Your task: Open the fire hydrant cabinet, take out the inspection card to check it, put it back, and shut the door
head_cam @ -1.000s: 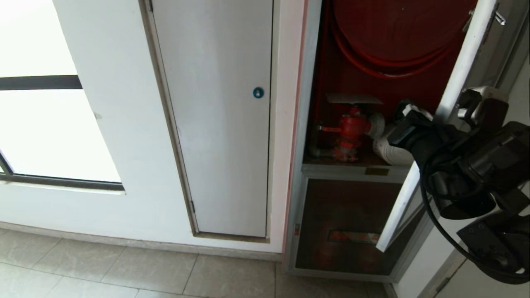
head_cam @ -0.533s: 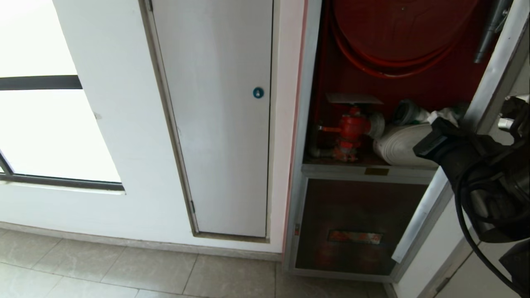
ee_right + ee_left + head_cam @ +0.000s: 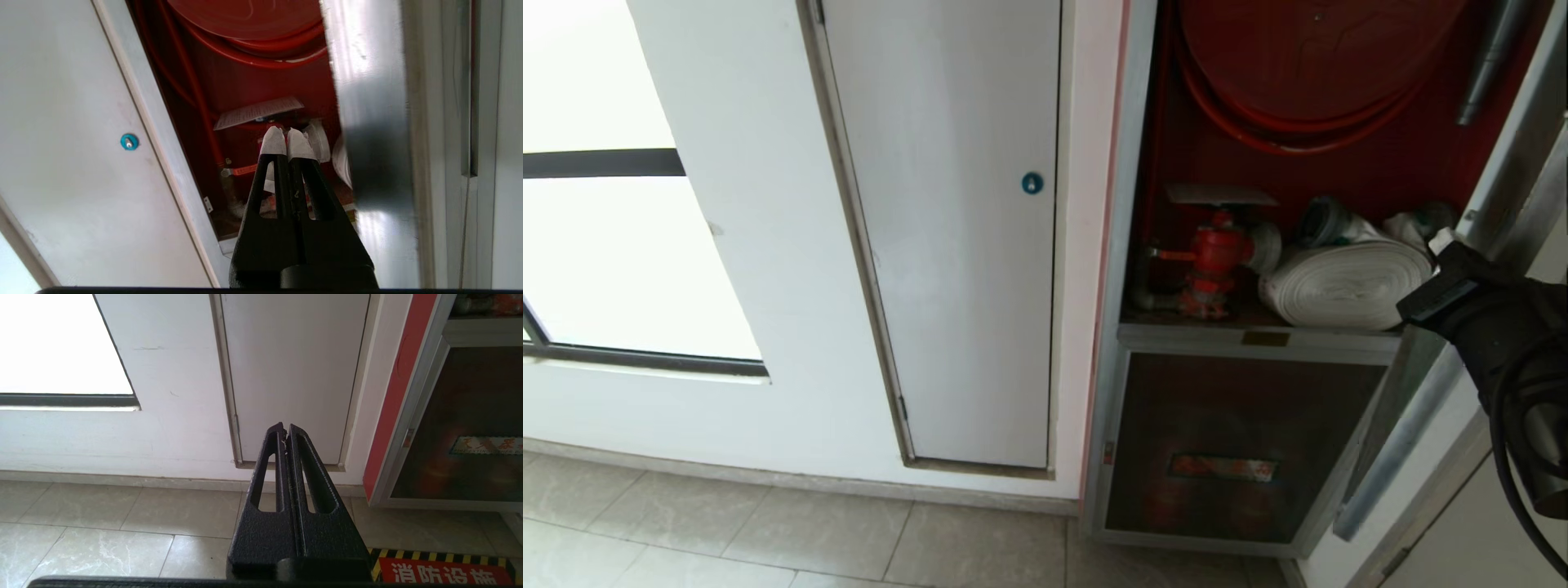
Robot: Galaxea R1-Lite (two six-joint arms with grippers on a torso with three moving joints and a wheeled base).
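The fire hydrant cabinet stands open at the right of the head view, its red interior exposed above a lower dark glass panel with a red label. The door is swung wide to the right, seen nearly edge-on as a silver aluminium strip running down the right side of the opening. Inside, the inspection card lies flat on top of the red hydrant valve, with the white rolled hose beside the valve on the shelf and a red hose reel above. The right end effector has its white-tipped fingers pressed together and grips nothing; in the head view it sits at the cabinet's right edge, just beside the door frame and the hose roll, apart from the card. From the right wrist view its tips point into the cabinet, with the card deeper in, above the tips in that picture and not touching them, and the door's edge close alongside. The left end effector is also closed and empty, hanging low over the tiled floor in front of the plain white door with the blue lock.
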